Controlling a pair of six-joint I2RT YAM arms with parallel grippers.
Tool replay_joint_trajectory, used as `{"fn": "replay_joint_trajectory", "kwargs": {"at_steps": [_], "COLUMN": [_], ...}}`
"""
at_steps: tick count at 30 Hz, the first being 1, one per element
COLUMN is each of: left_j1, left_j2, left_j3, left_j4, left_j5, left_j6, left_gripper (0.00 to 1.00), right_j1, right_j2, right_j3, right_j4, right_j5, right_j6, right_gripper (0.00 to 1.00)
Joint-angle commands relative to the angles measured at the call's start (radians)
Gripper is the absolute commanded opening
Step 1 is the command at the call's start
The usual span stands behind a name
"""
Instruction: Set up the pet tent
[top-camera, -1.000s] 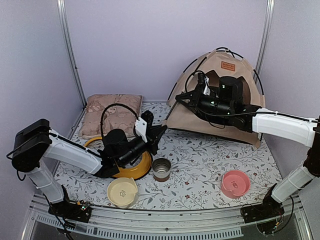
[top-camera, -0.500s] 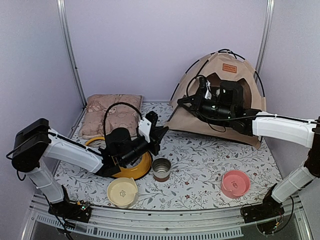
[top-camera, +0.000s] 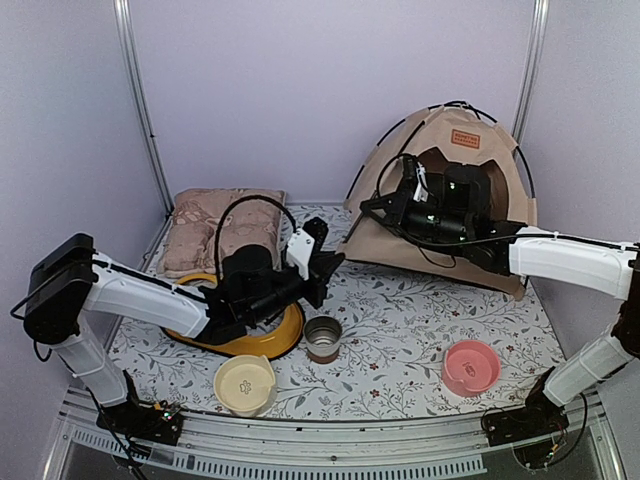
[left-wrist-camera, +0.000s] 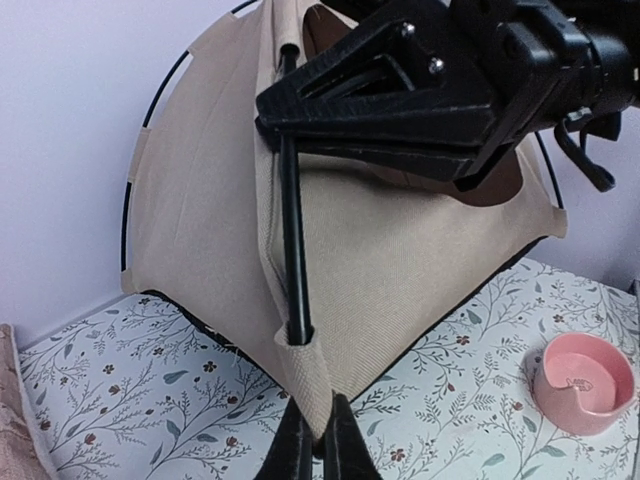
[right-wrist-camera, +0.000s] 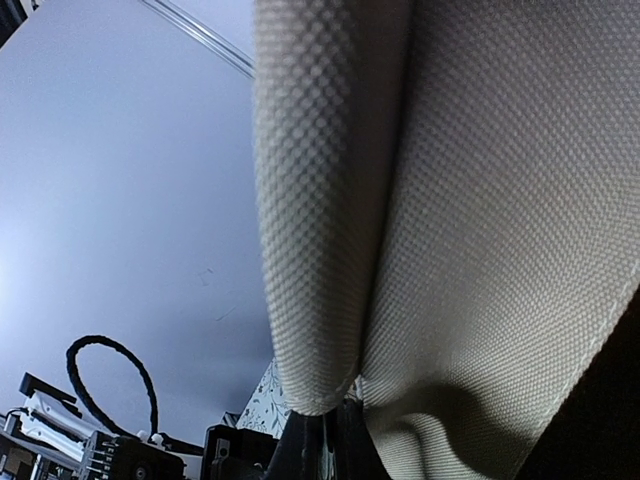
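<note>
Pet tent (top-camera: 376, 238) doorway behind right pincer (top-camera: 368, 205)

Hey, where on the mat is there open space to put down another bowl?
The widest bare patch of mat lies between the cup and the pink bowl, in front of the tent. A narrow strip at the back between cushion and tent is bare too. The left is crowded: cushion, yellow dish, cream bowl and left arm.

No wording can be read. The small brown label patch (top-camera: 466, 139) near the top of the pet tent (top-camera: 378, 236) carries dark lettering, too small to make out.
</note>
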Motion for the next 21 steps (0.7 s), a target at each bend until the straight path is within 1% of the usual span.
{"fn": "replay_joint_trajectory", "kwargs": {"at_steps": [1, 4, 14, 17, 21], "left_j1": [0.015, 0.026, 0.048, 0.058, 0.074], "left_j2": [-0.017, -0.006, 0.039, 0.043, 0.025], "left_j3": [0.067, 0.095, 0.18, 0.191, 0.189], "left_j4": [-0.016, -0.045, -0.114, -0.134, -0.173], "left_j5": [0.009, 0.014, 0.029, 0.019, -0.008], "left_j6": [-0.024, -0.042, -0.061, -0.078, -0.123], "left_gripper": [0.02, 0.08, 0.2, 0.23, 0.28], "right_j1": [-0.015, -0.015, -0.015, -0.014, -0.015], "right_j2": [0.024, 0.028, 0.082, 0.106, 0.162], "right_j3": [-0.002, 0.001, 0.013, 0.028, 0.073], "right_j4": [-0.085, -0.099, -0.135, -0.131, -0.123], "right_j5": [0.1, 0.099, 0.117, 0.142, 0.213], "right_j6": [-0.048, -0.071, -0.127, -0.139, -0.17], "right_gripper": [0.0, 0.0, 0.0, 0.0, 0.0]}}
